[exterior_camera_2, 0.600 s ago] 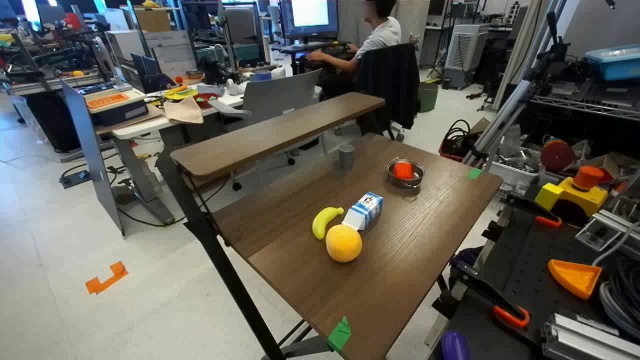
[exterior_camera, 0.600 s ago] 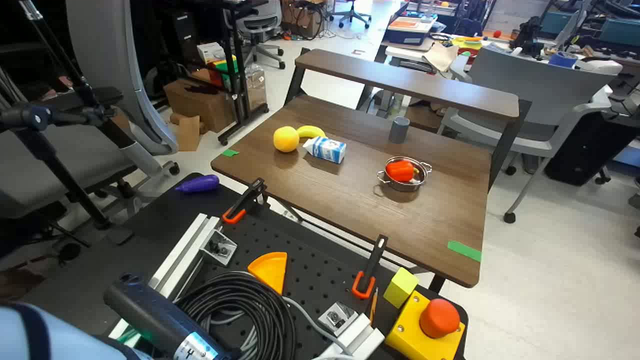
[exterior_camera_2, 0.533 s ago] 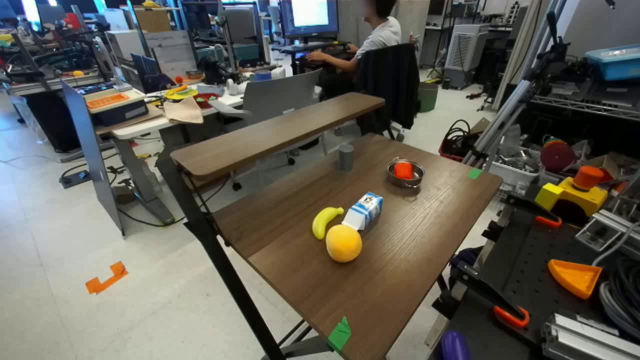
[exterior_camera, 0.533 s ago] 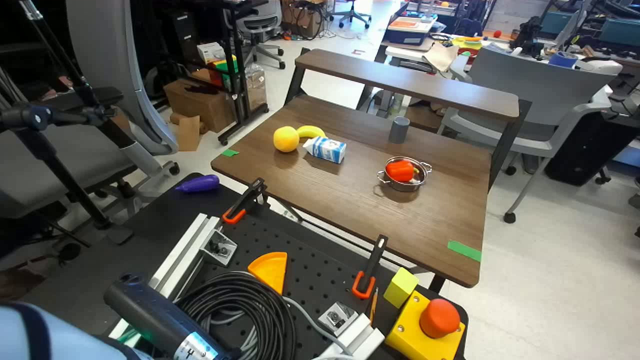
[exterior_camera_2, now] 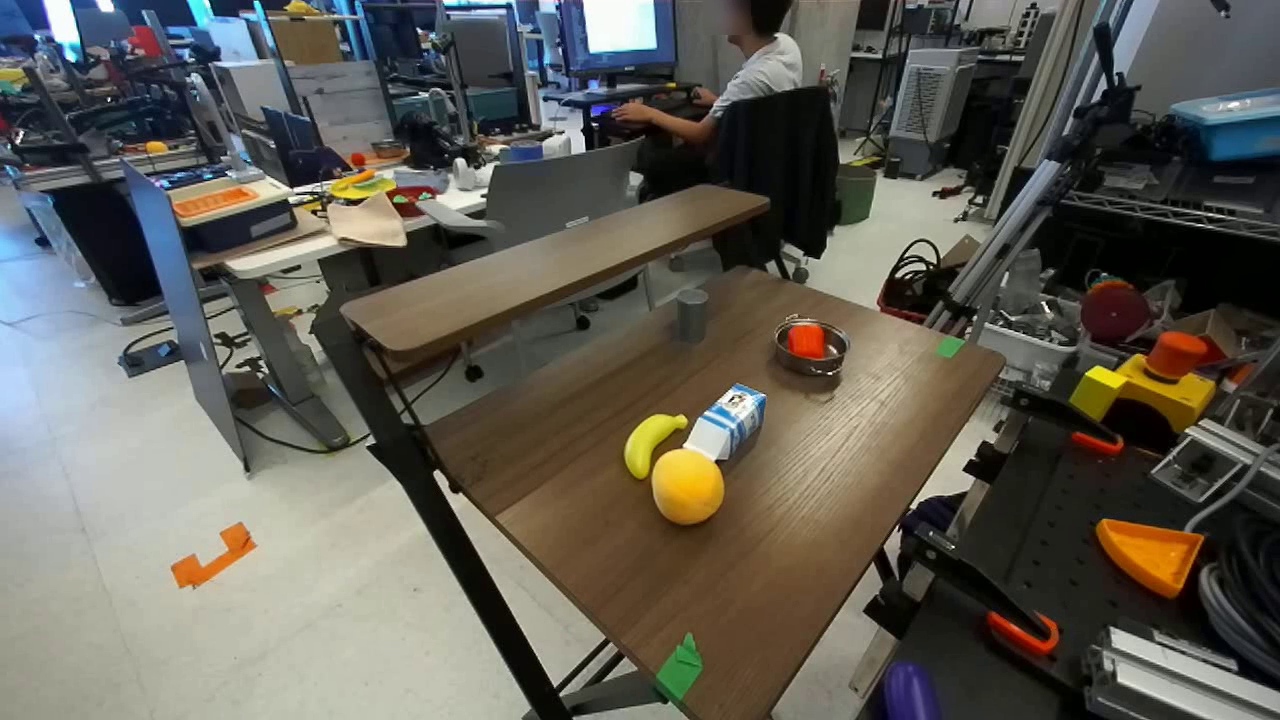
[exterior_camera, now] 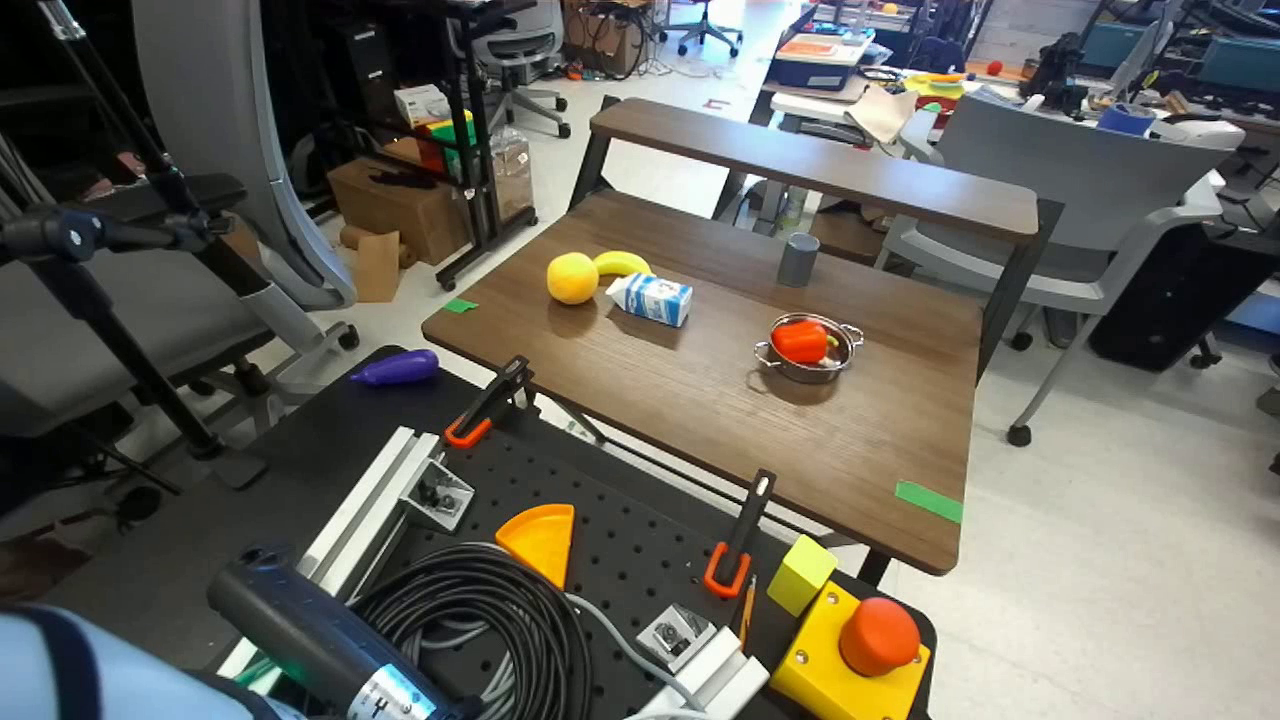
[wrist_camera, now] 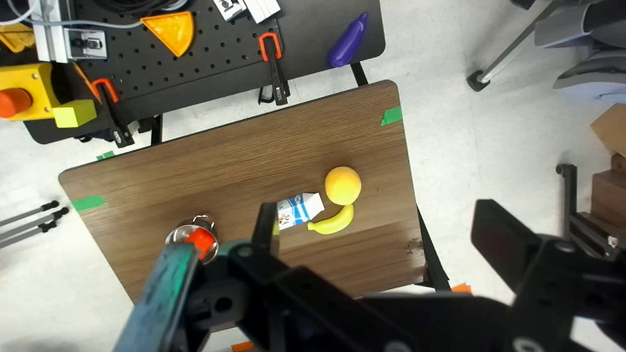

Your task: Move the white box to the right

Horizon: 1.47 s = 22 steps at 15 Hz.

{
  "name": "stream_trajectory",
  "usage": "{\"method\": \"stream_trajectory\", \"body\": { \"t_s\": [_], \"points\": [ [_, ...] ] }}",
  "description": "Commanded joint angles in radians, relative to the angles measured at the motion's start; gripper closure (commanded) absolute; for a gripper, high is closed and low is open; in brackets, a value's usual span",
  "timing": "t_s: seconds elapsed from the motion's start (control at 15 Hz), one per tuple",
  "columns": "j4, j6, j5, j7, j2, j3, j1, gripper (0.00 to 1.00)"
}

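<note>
The white box is a white and blue milk carton (exterior_camera: 653, 299). It lies on its side on the brown table (exterior_camera: 700, 400). It also shows in an exterior view (exterior_camera_2: 730, 418), beside the banana and the orange ball. In the wrist view the carton (wrist_camera: 299, 210) lies well below my gripper, and the left finger hides its one end. My gripper (wrist_camera: 376, 215) is wide open, with nothing between its fingers. It is high above the table, and its right finger shows over the floor. The gripper is out of view in both exterior views.
A yellow banana (exterior_camera_2: 652, 446) and an orange ball (exterior_camera_2: 688, 487) are close to the carton. A metal pot (exterior_camera: 812, 374) holding a red pepper and a grey cup (exterior_camera: 798, 260) stand on the table. A raised shelf (exterior_camera: 810, 165) runs along one table side. Clamps (exterior_camera: 740, 530) sit at the black bench.
</note>
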State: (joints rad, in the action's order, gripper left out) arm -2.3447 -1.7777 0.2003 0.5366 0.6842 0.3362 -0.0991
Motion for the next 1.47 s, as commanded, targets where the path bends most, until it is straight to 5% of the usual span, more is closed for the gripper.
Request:
{"method": "stream_trajectory", "body": {
  "t_s": [0.0,0.67,1.4],
  "points": [
    [0.009,-0.034,0.108,0.056,-0.034,-0.046,0.013,0.00],
    [0.013,-0.238,0.233,0.157,-0.242,-0.218,0.146,0.00],
    [-0.025,-0.741,0.401,0.470,-0.650,-0.251,0.116,0.00]
  ]
}}
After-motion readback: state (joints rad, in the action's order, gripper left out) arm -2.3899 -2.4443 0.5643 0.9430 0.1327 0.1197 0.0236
